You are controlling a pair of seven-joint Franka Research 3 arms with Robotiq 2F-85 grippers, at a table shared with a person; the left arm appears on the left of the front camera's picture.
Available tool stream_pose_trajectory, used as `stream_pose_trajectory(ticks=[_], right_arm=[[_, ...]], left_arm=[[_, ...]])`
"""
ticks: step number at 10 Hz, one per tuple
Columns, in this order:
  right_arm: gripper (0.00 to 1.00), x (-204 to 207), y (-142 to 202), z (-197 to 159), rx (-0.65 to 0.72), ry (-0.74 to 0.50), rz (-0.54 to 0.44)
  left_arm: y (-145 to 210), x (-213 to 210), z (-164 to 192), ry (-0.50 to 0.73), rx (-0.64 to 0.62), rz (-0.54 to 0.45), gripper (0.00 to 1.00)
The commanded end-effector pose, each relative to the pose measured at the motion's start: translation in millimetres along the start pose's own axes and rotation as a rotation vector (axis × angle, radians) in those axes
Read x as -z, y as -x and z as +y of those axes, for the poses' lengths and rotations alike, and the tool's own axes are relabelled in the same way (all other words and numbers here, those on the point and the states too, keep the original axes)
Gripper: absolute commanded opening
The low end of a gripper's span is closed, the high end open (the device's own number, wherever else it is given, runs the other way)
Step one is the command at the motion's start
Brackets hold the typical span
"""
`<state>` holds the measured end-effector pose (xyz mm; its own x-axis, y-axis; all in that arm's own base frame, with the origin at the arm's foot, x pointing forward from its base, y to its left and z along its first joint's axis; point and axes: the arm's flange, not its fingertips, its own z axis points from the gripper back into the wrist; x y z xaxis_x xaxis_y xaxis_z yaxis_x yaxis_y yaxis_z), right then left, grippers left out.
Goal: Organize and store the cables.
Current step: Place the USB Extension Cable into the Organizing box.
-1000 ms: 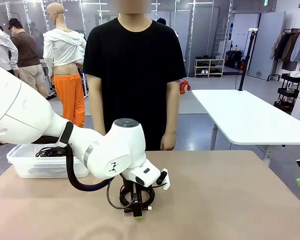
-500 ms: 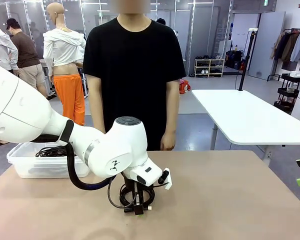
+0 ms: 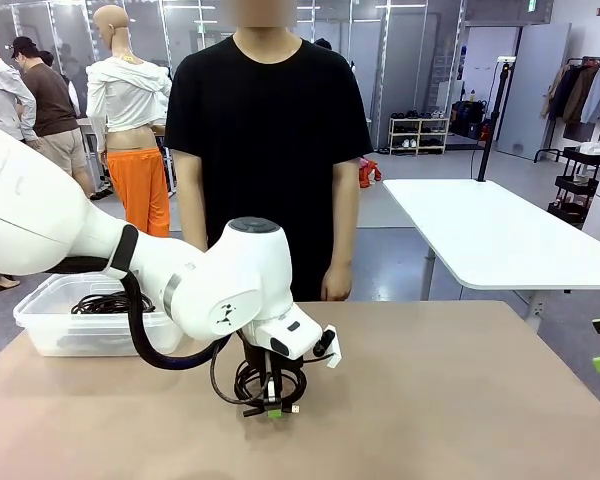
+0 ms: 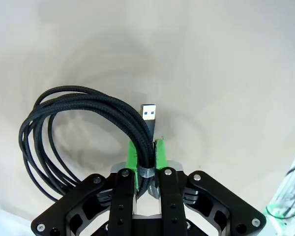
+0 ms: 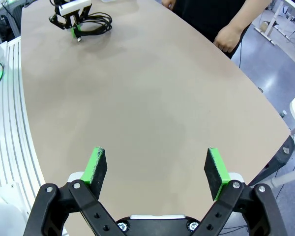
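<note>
Inside clear bin (image 3: 50,335): coiled cables (image 3: 110,303).

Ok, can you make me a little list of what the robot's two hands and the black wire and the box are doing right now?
left gripper: shut on the coiled cable, pinching its bunched strands between the green pads
coiled cable: black, a blue-tipped plug sticking out near the pads
right gripper: open, holding nothing, above bare table
clear bin: at the table's left end, black cables already inside
person: standing at the far side, arms hanging down
</note>
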<state>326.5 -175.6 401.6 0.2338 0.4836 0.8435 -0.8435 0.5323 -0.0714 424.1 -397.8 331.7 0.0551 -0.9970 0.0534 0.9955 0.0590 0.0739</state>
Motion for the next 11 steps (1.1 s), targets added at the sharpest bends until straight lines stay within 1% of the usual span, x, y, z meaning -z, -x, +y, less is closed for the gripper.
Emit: stream_pose_trajectory(ticks=[1,3,4,5,9,10,11], right_arm=[[1.00,0,-1,-2,0.009,0.003,-0.012],[1.00,0,-1,-2,0.009,0.003,-0.012],[1.00,0,-1,-2,0.009,0.003,-0.012],[1.00,0,-1,-2,0.009,0.003,-0.012],[1.00,0,-1,-2,0.009,0.003,-0.012],[1.00,0,-1,-2,0.009,0.003,-0.012],[1.00,0,-1,-2,0.009,0.003,-0.012]], left_arm=[[7,-27,-4,0.032,0.004,-0.015,0.00],[13,-49,-8,0.035,0.051,-0.053,0.00],[17,-59,-11,0.033,0.105,-0.067,0.00],[1,-34,-3,0.009,0.011,-0.033,0.00],[1,-34,-3,0.009,0.011,-0.033,0.00],[3,-32,-4,0.029,0.020,-0.035,0.16],[3,-18,11,-0.038,-0.024,0.051,0.16]])
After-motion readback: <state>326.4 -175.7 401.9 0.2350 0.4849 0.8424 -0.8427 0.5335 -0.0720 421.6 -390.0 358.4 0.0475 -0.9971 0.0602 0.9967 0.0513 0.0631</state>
